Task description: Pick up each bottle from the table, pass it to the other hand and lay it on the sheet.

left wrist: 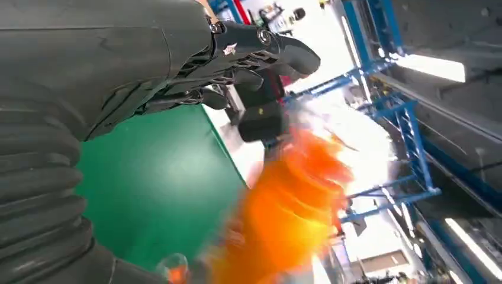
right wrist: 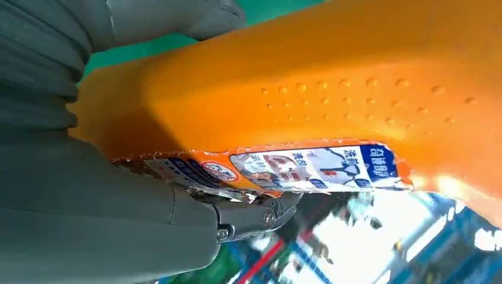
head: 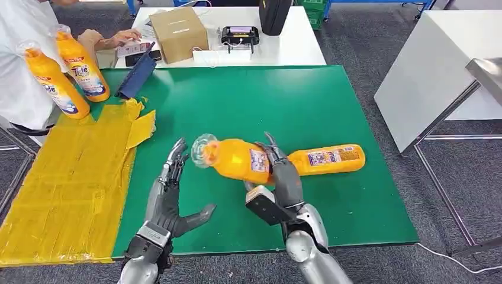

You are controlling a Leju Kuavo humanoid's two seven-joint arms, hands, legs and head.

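My right hand [head: 283,177] grips an orange bottle [head: 234,158] with a clear cap, held on its side above the green mat [head: 248,100], cap pointing toward my left hand. In the right wrist view the orange bottle [right wrist: 331,89] and its label press against the hand [right wrist: 106,207]. My left hand [head: 171,195] is open, fingers spread, just left of the cap and not touching it. In the left wrist view the fingers [left wrist: 237,53] reach out beside the blurred orange bottle [left wrist: 284,207]. A second orange bottle [head: 331,158] lies on the mat to the right of the held one. The yellow sheet [head: 65,177] lies to the left.
A person [head: 23,59] at the far left is near two orange bottles [head: 65,71] standing upright at the sheet's far end. A white table [head: 296,41] behind the mat carries a cardboard box [head: 177,32] and a small device [head: 240,36]. A white cabinet [head: 432,71] stands to the right.
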